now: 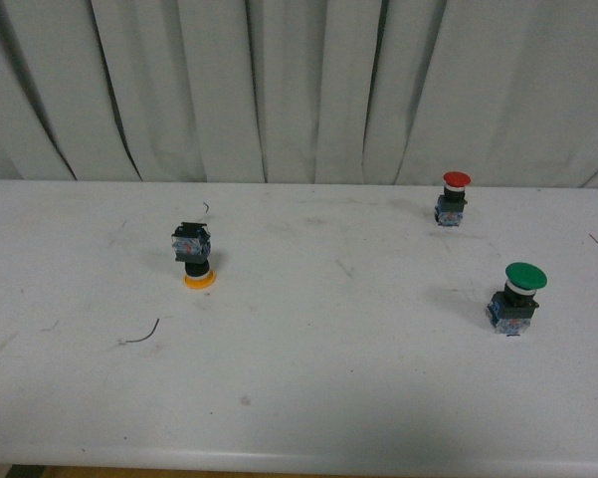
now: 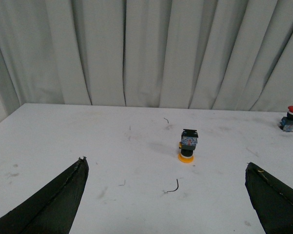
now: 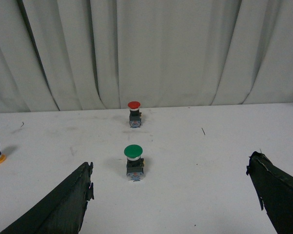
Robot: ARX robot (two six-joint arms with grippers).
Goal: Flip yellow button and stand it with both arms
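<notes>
The white table fills the front view, with a pale curtain hanging behind it. No arm shows there; only the wrist views give the grippers. The left gripper has its black fingers spread wide with nothing between them, and the right gripper is likewise released and empty. Both hang back from the work, which I judge a ready pose. The green button stands cap-up on the robot's right, and the red button stands cap-up further back. The yellow button sits on the left half, well apart from both. It rests on its cap with the contact block uppermost, so the flip is not yet done. The left wrist view has it ahead, in line with the finger gap; the right wrist view catches only its edge. A thin wire scrap lies near it
</notes>
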